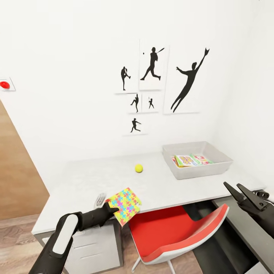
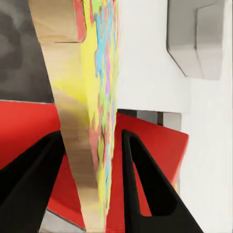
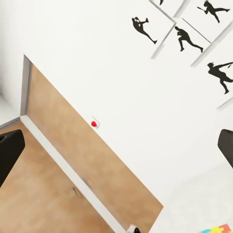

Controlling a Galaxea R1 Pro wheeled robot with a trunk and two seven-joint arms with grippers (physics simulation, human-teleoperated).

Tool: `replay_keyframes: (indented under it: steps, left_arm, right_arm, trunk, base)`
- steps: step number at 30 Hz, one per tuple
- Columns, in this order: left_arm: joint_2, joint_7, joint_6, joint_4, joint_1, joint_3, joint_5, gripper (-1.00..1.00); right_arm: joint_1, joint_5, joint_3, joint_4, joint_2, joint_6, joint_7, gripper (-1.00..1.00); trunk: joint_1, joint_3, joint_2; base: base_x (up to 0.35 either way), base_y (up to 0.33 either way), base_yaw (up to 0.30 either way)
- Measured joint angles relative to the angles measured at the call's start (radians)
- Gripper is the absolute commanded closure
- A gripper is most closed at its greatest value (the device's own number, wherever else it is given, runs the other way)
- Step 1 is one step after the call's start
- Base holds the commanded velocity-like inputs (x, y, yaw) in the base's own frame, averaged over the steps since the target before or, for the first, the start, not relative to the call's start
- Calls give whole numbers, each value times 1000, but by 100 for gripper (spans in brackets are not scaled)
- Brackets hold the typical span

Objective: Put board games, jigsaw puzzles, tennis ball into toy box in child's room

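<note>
Left end effector [image 1: 110,208] clamps puzzle [image 1: 124,205] at bench [image 1: 87,182] front edge.
Thick, rigid wooden board: edge pinch is right; right end effector [image 1: 239,193] open, empty.

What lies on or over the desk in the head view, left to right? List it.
left gripper → jigsaw puzzle held in it → tennis ball → toy box with board games inside → right gripper.

On the table [image 1: 87,179], the ball [image 1: 139,168] lies near the middle; the toy box [image 1: 198,160] sits to its right — game boxes [image 1: 190,160] inside. A puzzle [image 1: 124,205] is at the front edge, chair [image 1: 179,236] below.
</note>
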Motion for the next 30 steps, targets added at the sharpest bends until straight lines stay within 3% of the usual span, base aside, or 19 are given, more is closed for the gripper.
replay_keyframes:
  steps: [4, 8, 12, 15, 16, 20, 25, 28, 30]
  left_arm:
    - [33, -2, 57, -58, 0, 5, 1, 100]
    - [78, -49, 69, -95, 0, 5, 34, 100]
    - [151, -68, 69, -104, 0, -2, 128, 100]
    - [219, -70, 69, -138, 1, -8, 228, 100]
    - [254, -71, 69, -154, 2, -10, 282, 100]
    - [345, -71, 70, -183, 4, -11, 378, 100]
    - [421, -92, 70, -196, 5, -11, 457, 100]
    - [468, -190, 70, -197, 5, -25, 477, 100]
    - [519, -296, 70, -198, 5, -66, 481, 100]
  right_arm:
    - [0, 0, 1, 0, 0, 0, 0, -100]
    - [0, 0, 1, 0, 0, 0, 0, -100]
    - [0, 0, 2, 0, 0, -1, 0, -100]
    - [0, 0, 3, -1, 0, -1, 0, -100]
    - [0, 0, 3, -1, 0, -2, 0, -100]
    - [0, 1, 3, -1, 0, -3, 0, -100]
    - [0, 3, 6, -1, 0, -6, -3, -100]
    - [0, 3, 5, -1, 0, -5, -4, -100]
    - [0, 4, 3, -3, 0, -3, -5, -100]
  trunk:
    - [-15, 13, 28]
    - [-31, 25, 56]
    - [-46, 38, 84]
    - [-58, 47, 105]
    - [-61, 50, 112]
    - [-77, 63, 140]
    - [-96, 78, 175]
    - [-107, 88, 196]
    - [-115, 94, 210]
  base:
    - [0, 0, 0]
    - [0, 0, 0]
    - [0, 0, 0]
    - [0, 0, 0]
    - [0, 0, 0]
    - [0, 0, 0]
    - [0, 0, 0]
    - [0, 0, 0]
    - [0, 0, 0]
